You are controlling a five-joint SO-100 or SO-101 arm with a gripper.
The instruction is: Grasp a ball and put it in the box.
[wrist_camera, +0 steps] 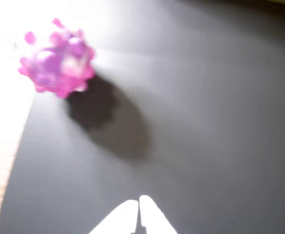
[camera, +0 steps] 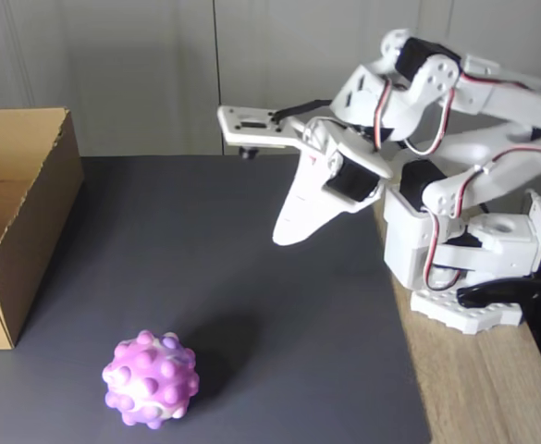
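Pale grey wall panels stand behind a wooden counter (camera: 473,388) whose top is mostly covered by a smooth, matte dark-grey mat (camera: 252,277); bare wood grain shows along the right edge in the fixed view, where the white plastic base of the arm (camera: 464,240) sits with red and black wires looping over its joints. At the left edge of that view stands the box (camera: 30,231) — plain brown corrugated cardboard, open at the top, with straight flat walls and a raw cut edge at its near corner. The ball (camera: 150,379) rests on the mat near the bottom of the fixed view, in front of the box's near corner and apart from it; it is round, studded all over with soft rounded knobs, mottled pink, purple and white, and throws a dark shadow to its right. The claw (camera: 284,236), smooth white and tapering to a point, hangs above the mat with its two fingers pressed together and nothing between them — in the wrist view its tips (wrist_camera: 138,202) meet at the bottom edge. The ball (wrist_camera: 57,63) lies blurred at the upper left of that view, well apart from the claw, on the mat's sunlit edge.
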